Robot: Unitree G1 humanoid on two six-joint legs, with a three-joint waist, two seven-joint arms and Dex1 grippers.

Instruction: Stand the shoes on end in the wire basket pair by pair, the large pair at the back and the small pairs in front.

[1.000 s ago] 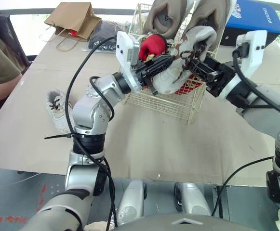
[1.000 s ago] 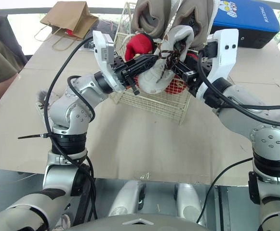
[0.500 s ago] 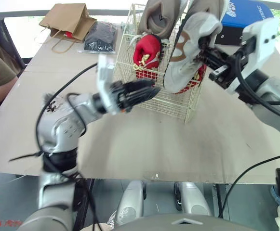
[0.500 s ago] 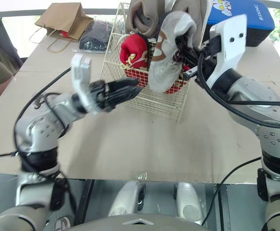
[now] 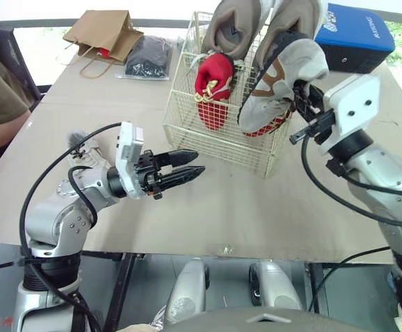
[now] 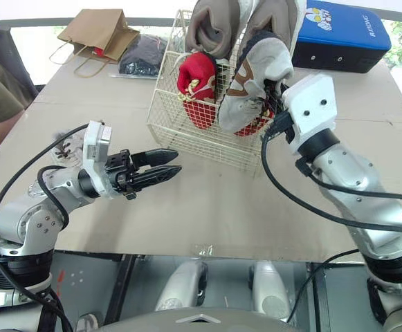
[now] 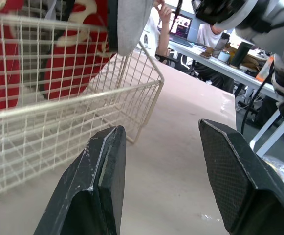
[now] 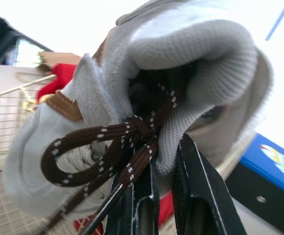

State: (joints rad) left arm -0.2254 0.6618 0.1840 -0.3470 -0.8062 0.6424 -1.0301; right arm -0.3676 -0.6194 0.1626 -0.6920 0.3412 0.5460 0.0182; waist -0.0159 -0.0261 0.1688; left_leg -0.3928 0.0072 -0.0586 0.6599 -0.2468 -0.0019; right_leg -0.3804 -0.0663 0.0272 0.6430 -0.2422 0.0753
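Grey shoe (image 5: 284, 76): left fingers (image 5: 181, 156) pulled back, apart.

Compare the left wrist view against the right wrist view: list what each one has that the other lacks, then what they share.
Left wrist view adds: the left gripper, fingers open above the bare table, and people seated at a desk in the background. Right wrist view adds: the right gripper clamped on the brown laces and tongue of the grey shoe, plus the blue case and the paper bag. Both share: the wire basket, the red shoe in it, and the grey shoe.
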